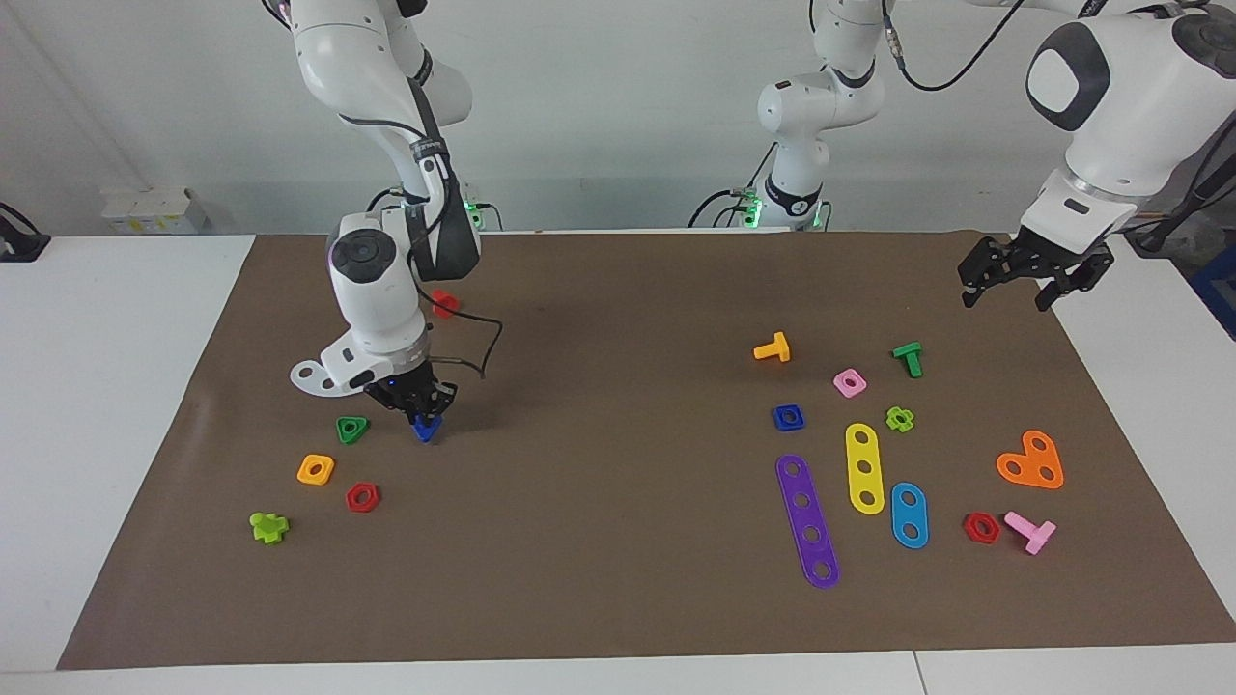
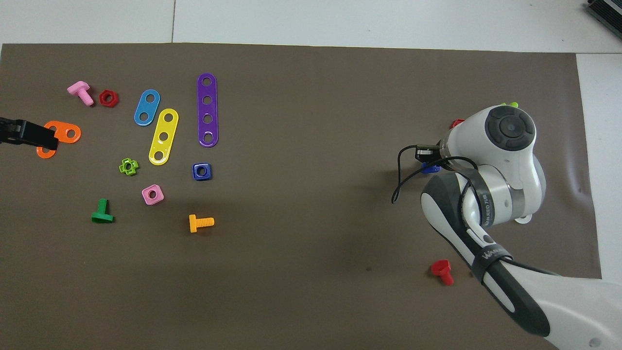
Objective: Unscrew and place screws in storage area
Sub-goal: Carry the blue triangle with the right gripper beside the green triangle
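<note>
The blue screw (image 1: 426, 429) is a small bolt with a triangular head. My right gripper (image 1: 422, 413) is shut on it, holding it low over the storage area (image 1: 290, 425), beside a green triangular nut (image 1: 352, 429). I cannot tell whether the screw touches the mat. From overhead the right wrist hides the gripper, and only a sliver of the blue screw (image 2: 429, 168) shows. My left gripper (image 1: 1009, 282) hangs open and waits in the air over the mat's edge at the left arm's end, holding nothing.
Around the screw lie a white curved strip (image 1: 311, 376), an orange nut (image 1: 316, 469), a red nut (image 1: 362, 497), a light-green piece (image 1: 268, 526) and a red bolt (image 1: 444, 303). Toward the left arm's end lie purple (image 1: 807, 519), yellow (image 1: 864, 467) and blue strips (image 1: 909, 514), a blue square nut (image 1: 789, 417) and coloured bolts.
</note>
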